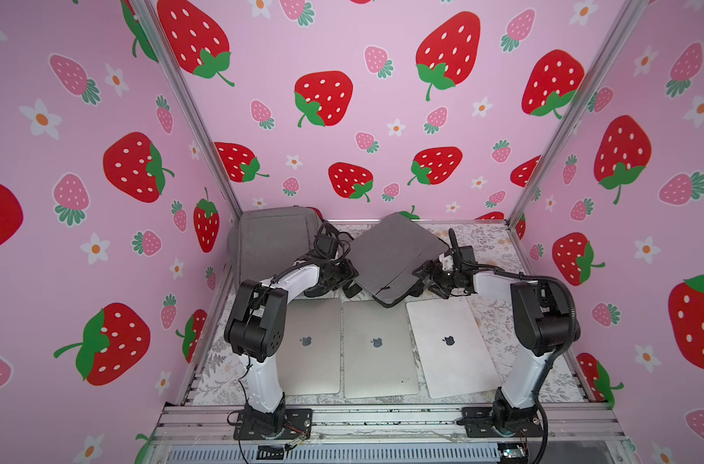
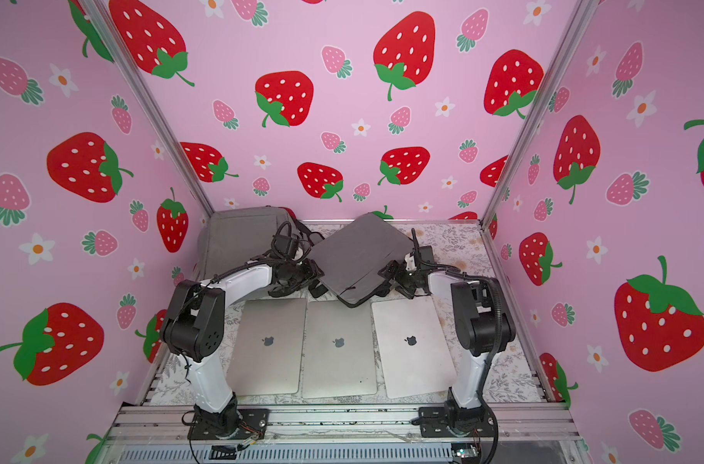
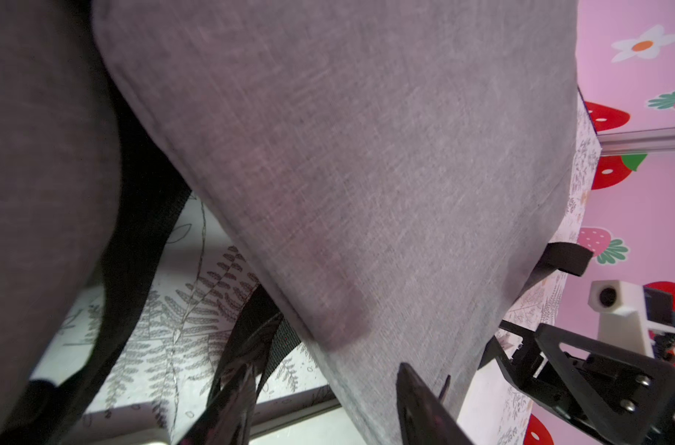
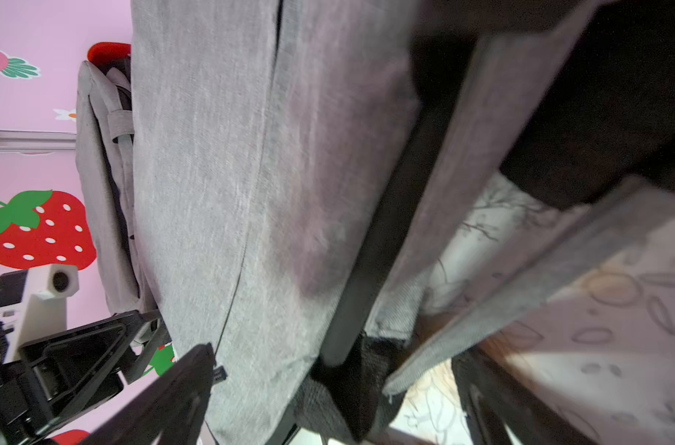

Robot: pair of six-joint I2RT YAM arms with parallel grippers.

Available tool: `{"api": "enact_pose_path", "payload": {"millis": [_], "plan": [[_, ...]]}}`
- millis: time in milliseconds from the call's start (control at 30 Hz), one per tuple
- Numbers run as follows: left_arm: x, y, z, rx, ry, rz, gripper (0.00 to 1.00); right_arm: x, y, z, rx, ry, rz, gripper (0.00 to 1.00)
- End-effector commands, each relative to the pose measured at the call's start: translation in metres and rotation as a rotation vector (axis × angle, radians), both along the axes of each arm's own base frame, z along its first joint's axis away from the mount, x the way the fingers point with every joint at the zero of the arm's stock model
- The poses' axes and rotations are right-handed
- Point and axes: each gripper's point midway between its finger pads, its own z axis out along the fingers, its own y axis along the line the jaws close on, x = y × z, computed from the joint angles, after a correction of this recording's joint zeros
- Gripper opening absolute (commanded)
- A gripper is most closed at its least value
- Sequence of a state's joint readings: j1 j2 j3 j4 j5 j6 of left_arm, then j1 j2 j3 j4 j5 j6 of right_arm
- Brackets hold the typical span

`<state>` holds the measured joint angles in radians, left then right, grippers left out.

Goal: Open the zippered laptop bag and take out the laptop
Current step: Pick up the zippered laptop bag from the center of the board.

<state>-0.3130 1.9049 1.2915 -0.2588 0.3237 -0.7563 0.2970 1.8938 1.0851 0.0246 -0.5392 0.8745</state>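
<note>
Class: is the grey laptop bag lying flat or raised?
Raised and tilted: laptop bag sits between left gripper and right gripper; wrist views show table beneath it.

Three laptops (image 1: 312, 345) (image 1: 378, 349) (image 1: 450, 345), seemingly two bags (image 1: 394, 257) (image 1: 274, 237)

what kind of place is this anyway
Probably a robot data-collection cell: two white-and-black robot arms bolted to an aluminium base rail, boxed in by pink strawberry-print wall panels, three silver laptops laid out between.
</note>
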Motion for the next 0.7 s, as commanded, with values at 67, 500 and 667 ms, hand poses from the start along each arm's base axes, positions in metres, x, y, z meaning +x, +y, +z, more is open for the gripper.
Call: {"api": "enact_pose_path", "payload": {"millis": [67, 500, 667], "plan": [[0.024, -0.007, 0.006, -0.054, -0.041, 0.033, 0.61, 0.006, 0.011, -0.014, 0.038, 0.043, -0.032, 0.98], [0.033, -0.035, 0.02, -0.203, -0.046, -0.022, 0.09, 0.028, 0.034, -0.01, 0.189, 0.023, -0.08, 0.65], [0.027, -0.041, 0.043, -0.256, -0.061, -0.037, 0.0, 0.039, 0.045, 0.006, 0.236, -0.012, -0.061, 0.44]]}}
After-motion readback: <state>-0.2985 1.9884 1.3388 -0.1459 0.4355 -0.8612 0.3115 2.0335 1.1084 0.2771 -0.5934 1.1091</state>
